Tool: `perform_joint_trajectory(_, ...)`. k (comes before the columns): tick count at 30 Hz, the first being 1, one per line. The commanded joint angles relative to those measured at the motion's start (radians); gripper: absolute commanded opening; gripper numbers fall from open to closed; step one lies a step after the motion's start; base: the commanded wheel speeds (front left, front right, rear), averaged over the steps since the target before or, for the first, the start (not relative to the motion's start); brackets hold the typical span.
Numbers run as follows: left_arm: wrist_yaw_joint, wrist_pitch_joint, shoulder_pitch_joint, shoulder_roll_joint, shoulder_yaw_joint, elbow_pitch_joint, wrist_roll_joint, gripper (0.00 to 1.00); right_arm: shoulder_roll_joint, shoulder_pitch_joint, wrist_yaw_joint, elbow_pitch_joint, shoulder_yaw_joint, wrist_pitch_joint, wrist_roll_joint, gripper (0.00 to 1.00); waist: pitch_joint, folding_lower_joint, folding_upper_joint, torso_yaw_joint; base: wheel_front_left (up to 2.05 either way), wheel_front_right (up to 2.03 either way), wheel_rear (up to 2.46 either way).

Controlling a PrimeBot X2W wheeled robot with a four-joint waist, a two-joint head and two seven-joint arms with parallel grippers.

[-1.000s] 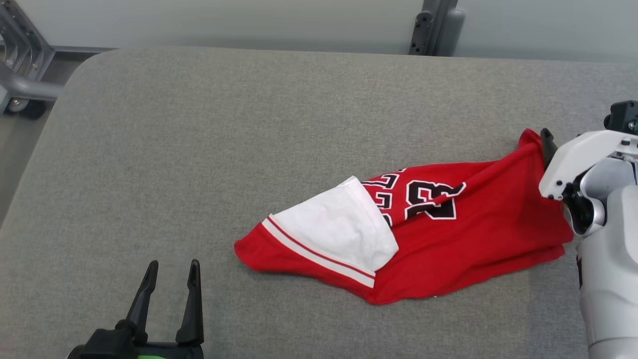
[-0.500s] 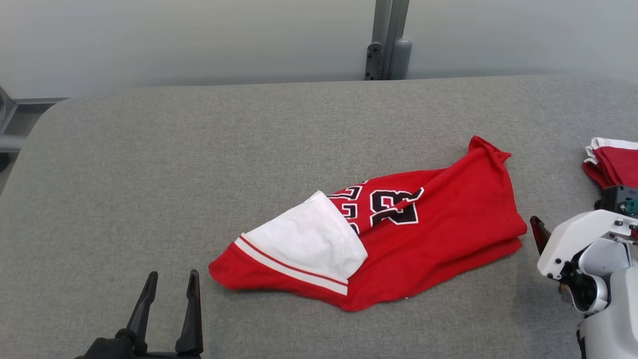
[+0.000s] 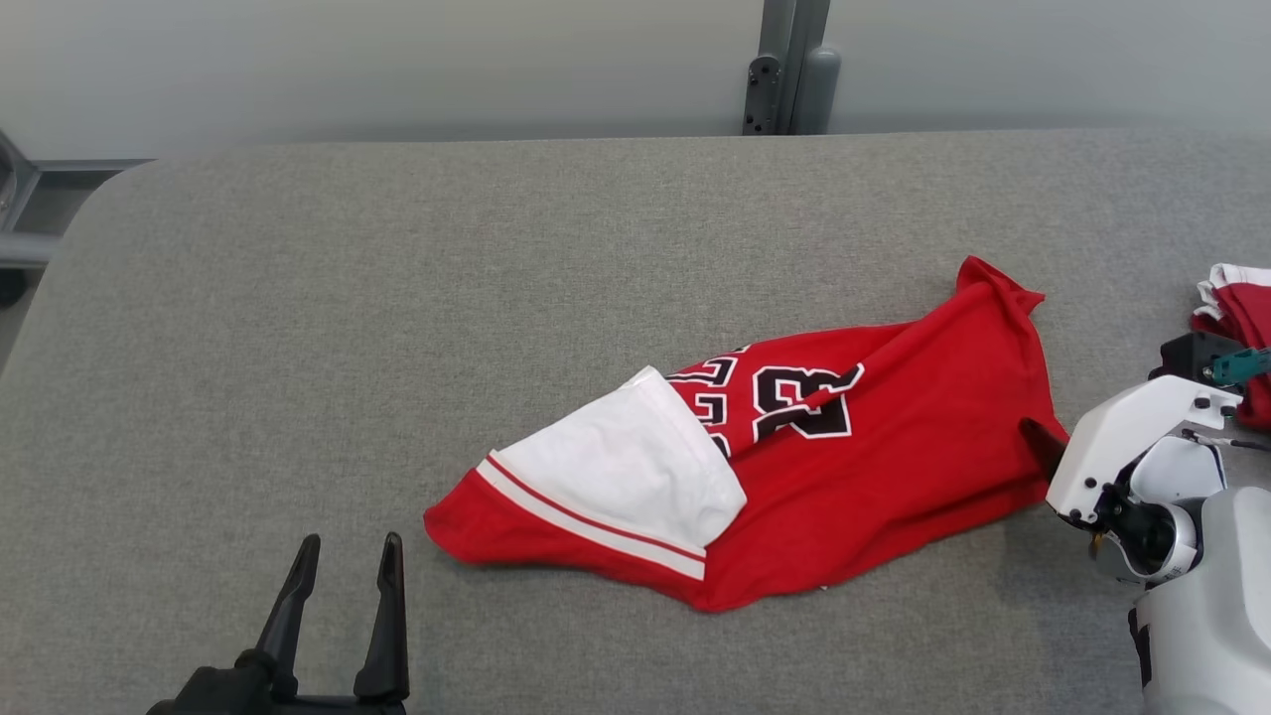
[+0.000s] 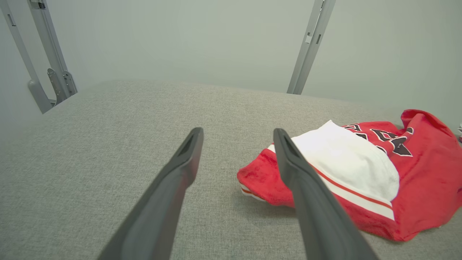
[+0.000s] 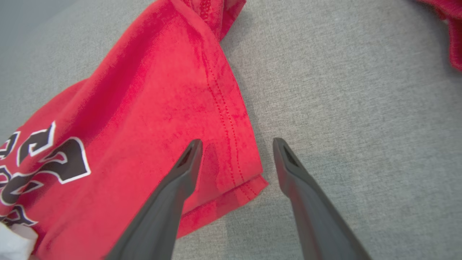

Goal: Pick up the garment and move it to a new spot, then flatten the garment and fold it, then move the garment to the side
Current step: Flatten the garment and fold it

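Observation:
The garment (image 3: 894, 447) is a red jersey with black numbers and a white panel (image 3: 635, 472) folded over it. It lies crumpled on the grey table (image 3: 397, 298), right of the middle. My right gripper (image 5: 237, 143) is open at the garment's (image 5: 144, 119) right hem: one finger is over the red cloth, the other over bare table. In the head view one dark fingertip (image 3: 1038, 442) shows at that hem. My left gripper (image 3: 348, 544) stands open near the front left, apart from the garment (image 4: 426, 187), with nothing between its fingers.
A second red and white cloth (image 3: 1236, 308) lies at the table's right edge, close behind my right wrist. A grey metal post (image 3: 789, 65) stands behind the table, and a metal frame (image 3: 20, 218) is at the far left. The table's rounded left corner is near that frame.
The head camera has shifted. My right gripper, still open, has moved from the garment's far right corner to its nearer right hem. The left gripper has not moved.

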Motion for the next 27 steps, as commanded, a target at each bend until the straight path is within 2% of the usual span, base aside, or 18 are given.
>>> perform_joint_trajectory(1, -0.004, 0.001, -0.016, 0.007, -0.002, 0.0, -0.001, 1.0, -0.001, -0.008, 0.0, 0.01, -0.006, 0.017, -0.009, 1.0, 0.009, 0.0, 0.0, 0.012, 0.0, 0.0, 0.0)
perform_joint_trajectory(4, -0.004, 0.001, -0.02, 0.01, -0.001, -0.001, 0.0, 1.0, 0.0, -0.027, 0.0, 0.014, -0.009, 0.032, -0.012, 1.0, 0.015, 0.0, 0.0, 0.021, 0.0, 0.0, 0.0)
perform_joint_trajectory(5, -0.004, 0.001, -0.02, 0.01, 0.0, -0.002, 0.0, 1.0, 0.0, -0.027, 0.0, 0.015, -0.007, 0.034, -0.012, 0.88, 0.016, 0.0, 0.0, 0.023, 0.0, 0.0, 0.0)
perform_joint_trajectory(6, -0.004, 0.001, -0.02, 0.01, 0.002, -0.003, 0.0, 1.0, 0.001, -0.027, 0.0, 0.017, -0.005, 0.037, -0.009, 0.51, 0.018, 0.0, 0.0, 0.024, 0.0, 0.0, 0.0)
perform_joint_trajectory(9, -0.004, 0.001, -0.019, 0.009, 0.004, -0.002, 0.0, 1.0, 0.002, -0.024, 0.0, 0.018, 0.002, 0.031, -0.002, 0.03, 0.018, 0.0, 0.0, 0.025, 0.0, 0.0, 0.0)
perform_joint_trajectory(10, -0.004, 0.001, -0.017, 0.009, 0.005, -0.001, 0.0, 1.0, 0.002, -0.02, 0.0, 0.016, 0.006, 0.026, -0.006, 0.0, 0.017, 0.0, 0.0, 0.025, 0.0, 0.0, 0.0)
perform_joint_trajectory(17, -0.004, 0.001, -0.005, 0.002, 0.009, 0.003, 0.004, 1.0, -0.001, 0.025, 0.0, -0.055, 0.018, -0.013, 0.005, 0.0, -0.004, 0.0, 0.0, 0.014, 0.0, 0.0, 0.0)
perform_joint_trajectory(20, -0.004, 0.001, 0.005, -0.002, 0.011, 0.003, 0.003, 1.0, 0.002, 0.068, 0.0, -0.133, 0.029, -0.01, 0.024, 0.0, -0.016, 0.0, 0.0, 0.006, 0.0, 0.0, 0.0)
perform_joint_trajectory(27, -0.004, 0.001, 0.023, -0.009, 0.017, 0.003, -0.003, 1.0, 0.011, 0.212, 0.0, -0.401, 0.019, 0.032, 0.074, 0.0, -0.038, 0.0, 0.0, -0.023, 0.0, 0.0, 0.0)
